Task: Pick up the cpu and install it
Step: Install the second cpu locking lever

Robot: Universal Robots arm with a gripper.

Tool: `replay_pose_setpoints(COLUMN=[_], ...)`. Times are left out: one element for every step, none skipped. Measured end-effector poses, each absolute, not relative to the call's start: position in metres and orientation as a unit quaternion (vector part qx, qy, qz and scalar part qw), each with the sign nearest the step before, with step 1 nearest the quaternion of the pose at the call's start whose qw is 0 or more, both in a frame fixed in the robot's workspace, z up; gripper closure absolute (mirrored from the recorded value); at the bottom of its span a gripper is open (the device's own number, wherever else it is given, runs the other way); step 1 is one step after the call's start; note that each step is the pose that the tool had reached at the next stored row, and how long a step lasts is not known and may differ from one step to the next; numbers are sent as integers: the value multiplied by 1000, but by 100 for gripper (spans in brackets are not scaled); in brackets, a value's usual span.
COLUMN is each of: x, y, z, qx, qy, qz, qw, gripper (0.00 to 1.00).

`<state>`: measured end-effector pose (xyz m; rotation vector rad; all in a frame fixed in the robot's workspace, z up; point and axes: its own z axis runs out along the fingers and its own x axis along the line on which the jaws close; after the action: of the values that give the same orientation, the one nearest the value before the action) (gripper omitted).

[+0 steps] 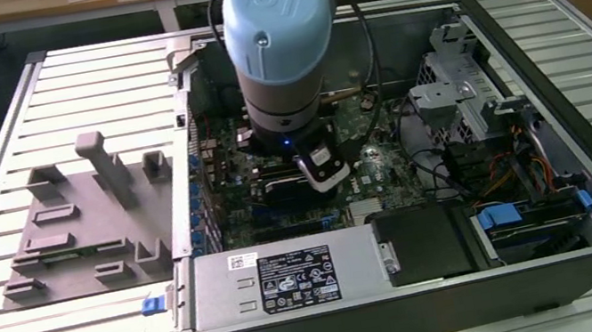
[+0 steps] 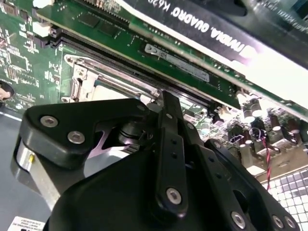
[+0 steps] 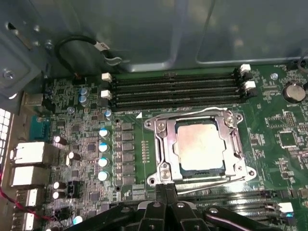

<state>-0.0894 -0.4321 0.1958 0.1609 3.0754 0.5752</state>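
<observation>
Silver cpu (image 3: 199,145) lies seated flat in the socket frame (image 3: 161,144) on the green board (image 3: 279,139), while my gripper (image 3: 165,188) hangs just beside that frame's near edge, jaws pressed together, holding nothing.

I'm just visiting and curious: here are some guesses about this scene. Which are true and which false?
1. The cpu sits in the socket's metal frame. True.
2. The gripper is carrying the cpu. False: the chip lies in the socket, apart from the gripper.
3. The arm reaches down into an open computer case. True.
4. The grey tray lies inside the case. False: it lies on the table, at the exterior view's left of the case.
5. Memory slots run alongside the socket. True.
</observation>
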Motion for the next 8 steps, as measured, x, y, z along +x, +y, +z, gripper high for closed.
replay_pose_setpoints(x=[-89,-90,-90,-91,-91,-92,-92,-93], y=[-432,-432,-432,-432,-432,-432,-432,-432], z=[195,195,194,193,192,191,190,189], qx=[51,51,51,51,51,51,51,51], qy=[981,981,981,981,981,981,981,980], qz=[186,188,189,189,189,189,189,190], qw=[5,6,6,7,7,7,7,8], gripper=[89,89,89,89,89,89,89,89])
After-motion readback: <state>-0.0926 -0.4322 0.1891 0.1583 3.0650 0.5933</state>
